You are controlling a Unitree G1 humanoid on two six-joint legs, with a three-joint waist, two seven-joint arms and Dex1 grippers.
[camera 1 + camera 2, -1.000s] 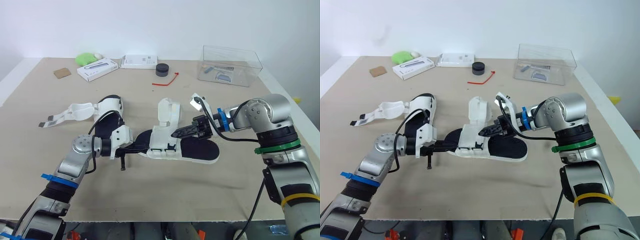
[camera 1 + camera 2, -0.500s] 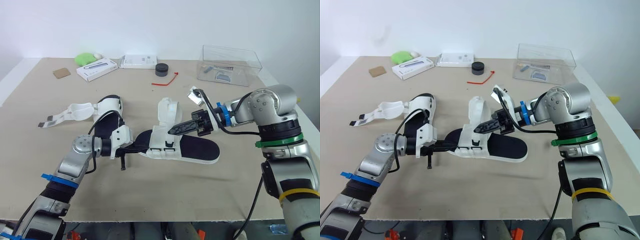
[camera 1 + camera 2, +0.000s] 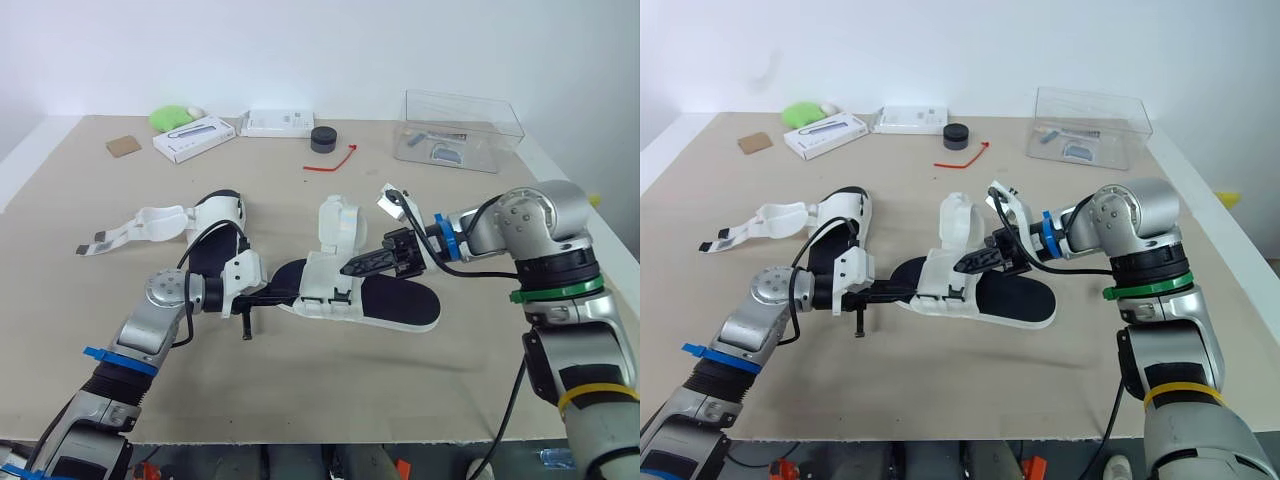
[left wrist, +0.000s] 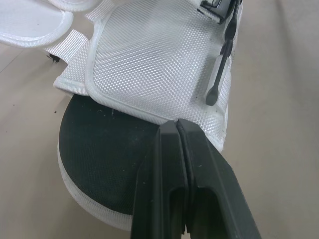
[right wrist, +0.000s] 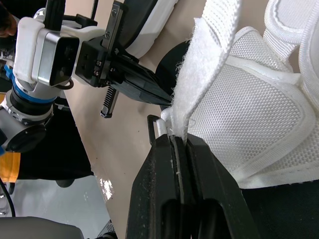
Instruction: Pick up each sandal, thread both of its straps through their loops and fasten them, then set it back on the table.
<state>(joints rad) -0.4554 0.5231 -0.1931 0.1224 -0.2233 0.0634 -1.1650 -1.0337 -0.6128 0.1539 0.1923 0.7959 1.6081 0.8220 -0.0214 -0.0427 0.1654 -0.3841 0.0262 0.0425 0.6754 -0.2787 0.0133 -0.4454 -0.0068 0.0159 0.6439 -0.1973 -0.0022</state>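
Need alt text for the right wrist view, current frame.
The right end effector is shut on a white strap of the sandal, beside its white mesh upper. Beyond it, the left end effector, fingers together, points at the sandal's edge over the tan table.

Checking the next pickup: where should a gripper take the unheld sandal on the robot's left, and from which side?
Likely the raised white upper of that sandal, coming from above: it stands up, whereas the straps lie flat, splayed toward the robot's left.
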